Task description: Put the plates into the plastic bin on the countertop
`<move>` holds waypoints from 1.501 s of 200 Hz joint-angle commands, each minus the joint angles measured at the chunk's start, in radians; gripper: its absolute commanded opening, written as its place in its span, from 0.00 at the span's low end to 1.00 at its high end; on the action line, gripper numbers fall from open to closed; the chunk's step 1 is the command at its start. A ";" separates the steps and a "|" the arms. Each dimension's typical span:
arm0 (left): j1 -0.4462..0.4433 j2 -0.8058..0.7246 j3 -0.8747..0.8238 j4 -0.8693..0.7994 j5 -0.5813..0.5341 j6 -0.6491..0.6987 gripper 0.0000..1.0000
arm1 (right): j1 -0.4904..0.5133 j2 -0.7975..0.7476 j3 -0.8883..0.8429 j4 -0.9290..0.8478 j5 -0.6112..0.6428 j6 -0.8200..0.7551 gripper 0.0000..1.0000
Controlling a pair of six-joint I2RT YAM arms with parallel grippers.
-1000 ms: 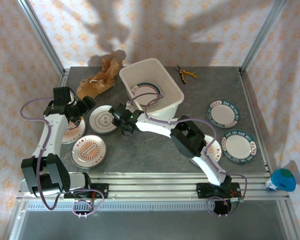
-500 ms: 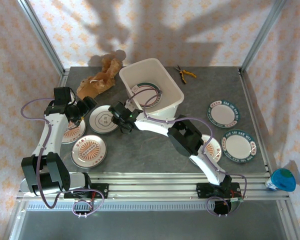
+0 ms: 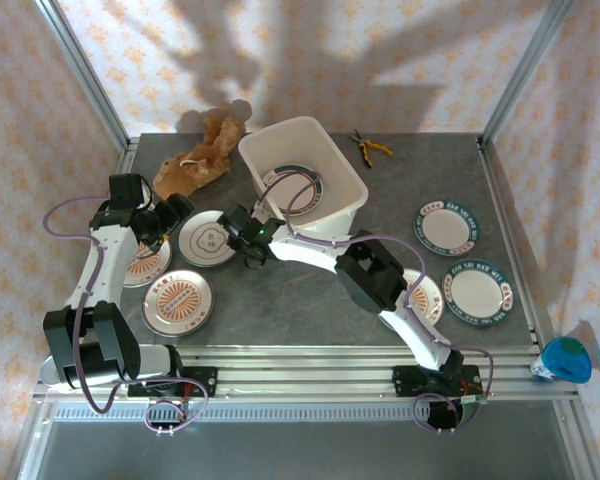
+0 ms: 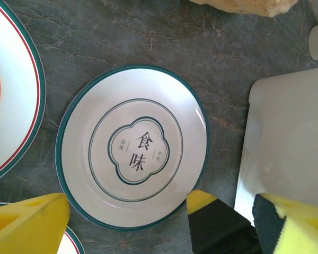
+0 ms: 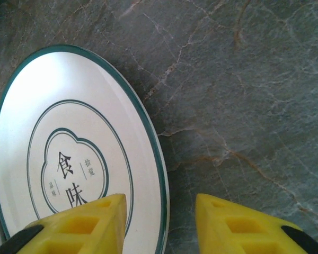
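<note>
Top view, done: one green-rimmed plate [image 3: 296, 186] lies inside the plastic bin [image 3: 332, 160].
Top view, left to do: six plates are on the counter [image 3: 300, 300], three on the left, including the orange-patterned plate [image 3: 178, 302], and three on the right.
Top view, claws: the left claw [image 3: 165, 215] and right claw [image 3: 245, 243] flank the character plate [image 3: 207, 238].
Left wrist: the left claw [image 4: 161, 207] is spread wide and empty, near that plate's [image 4: 131, 147] rim.
Right wrist: the right claw [image 5: 159, 222] is partly apart, straddling the plate's [image 5: 69, 159] rim, not clamped.
Progress: early, likely at the second pickup.
</note>
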 commanded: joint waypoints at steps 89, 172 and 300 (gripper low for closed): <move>-0.022 -0.009 0.013 -0.042 -0.013 0.022 0.91 | -0.005 0.115 0.135 -0.090 0.023 0.016 0.39; -0.026 -0.012 0.008 -0.038 -0.017 0.022 0.91 | -0.005 0.137 0.150 -0.115 0.015 0.016 0.39; -0.030 -0.002 0.020 -0.049 -0.037 0.022 0.91 | -0.015 0.187 0.162 -0.028 0.013 0.024 0.29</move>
